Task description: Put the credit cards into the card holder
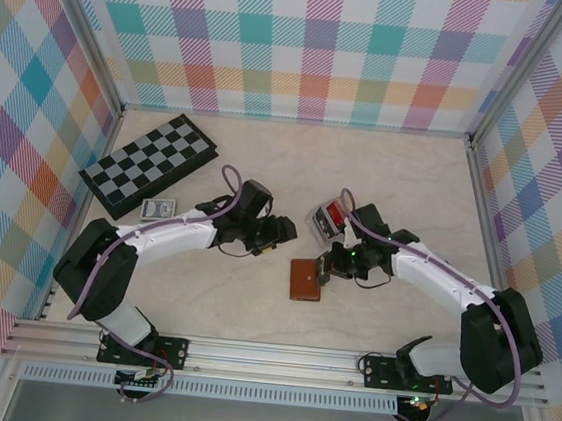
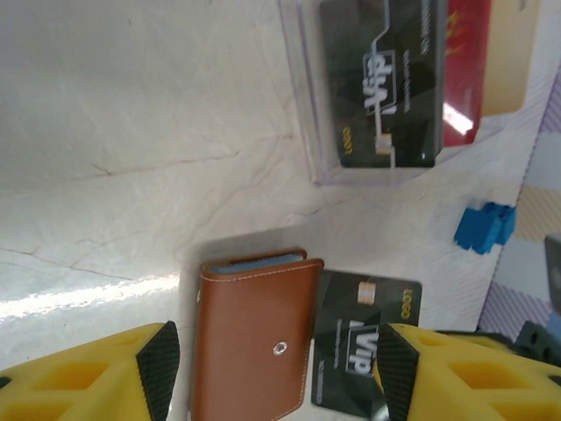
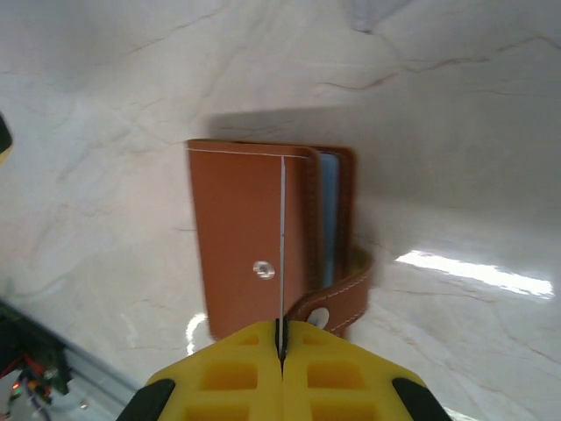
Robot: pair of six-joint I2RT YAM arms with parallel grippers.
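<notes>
The reddish-brown card holder lies flat on the table, its snap tab undone and blue inner sleeves showing along one edge. My right gripper is shut on a black credit card, seen edge-on, standing just above the card holder. From the left wrist that black card sits beside the card holder. My left gripper is open and hovers to the left of both, holding nothing. More credit cards, black, red and tan, lie in the clear tray.
A folded chessboard lies at the back left, with a small blue-patterned pack beside it. The clear tray stands just behind the right gripper. A small blue block sits near the checked side wall.
</notes>
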